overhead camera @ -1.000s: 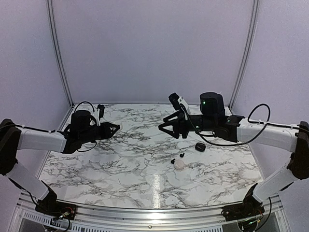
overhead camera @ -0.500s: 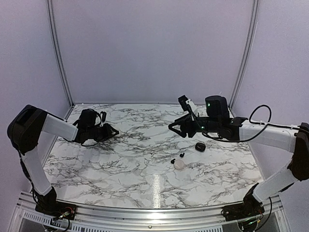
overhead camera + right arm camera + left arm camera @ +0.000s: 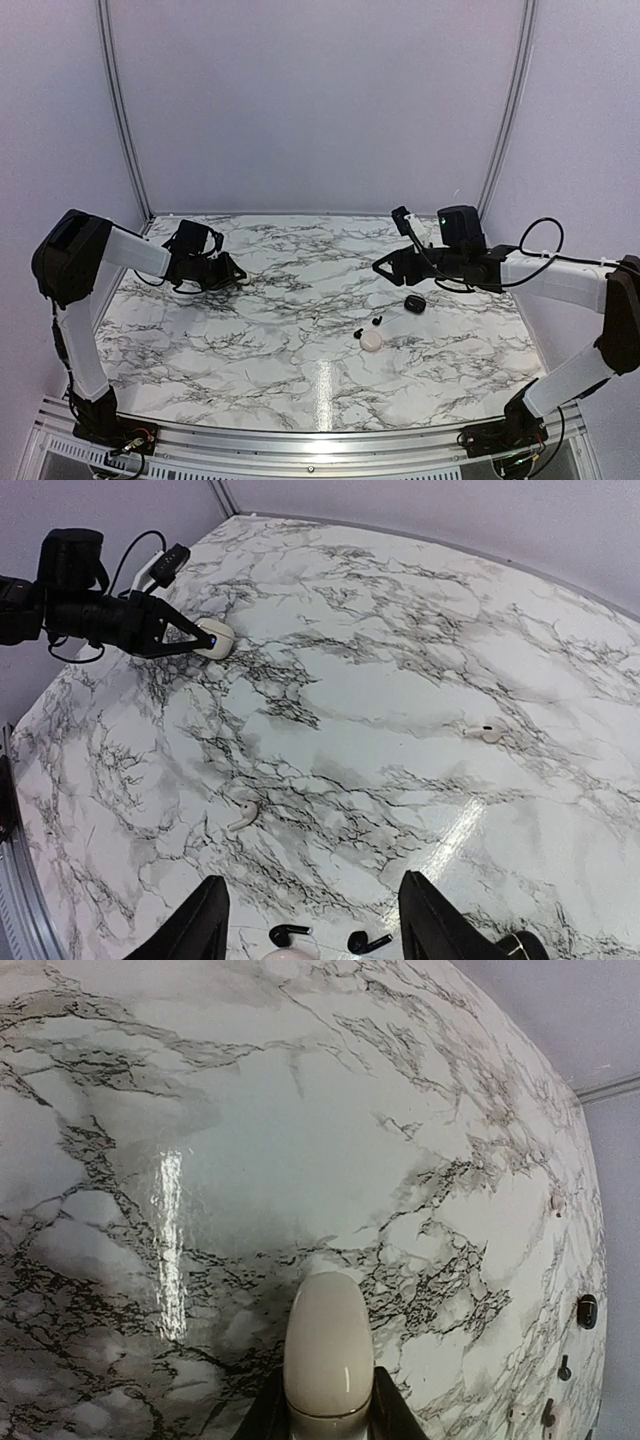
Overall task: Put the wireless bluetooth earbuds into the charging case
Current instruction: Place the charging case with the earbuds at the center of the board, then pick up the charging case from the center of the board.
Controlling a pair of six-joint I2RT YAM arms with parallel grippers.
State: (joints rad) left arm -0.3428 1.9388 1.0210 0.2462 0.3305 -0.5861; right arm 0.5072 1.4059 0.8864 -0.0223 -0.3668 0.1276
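Observation:
My left gripper (image 3: 327, 1402) is shut on a white pebble-shaped charging case (image 3: 327, 1345), held low over the far left of the marble table (image 3: 250, 350); the right wrist view shows the same case (image 3: 216, 638). My right gripper (image 3: 312, 882) hangs open and empty above the table's right half. Two white earbuds (image 3: 243, 813) (image 3: 487, 732) lie apart on the marble. Two black earbuds (image 3: 288, 935) (image 3: 368, 942) lie just beyond a round white case (image 3: 371, 341). A black case (image 3: 414, 302) sits a little to their right.
Purple walls close in the back and both sides of the table. A metal rail (image 3: 300, 445) runs along the near edge. The white earbuds blend into the marble veins and do not show in the top view.
My right gripper has drawn back to the right, away from the table's middle. My left arm has folded its elbow upward, while its gripper with the white case moved down close to the table.

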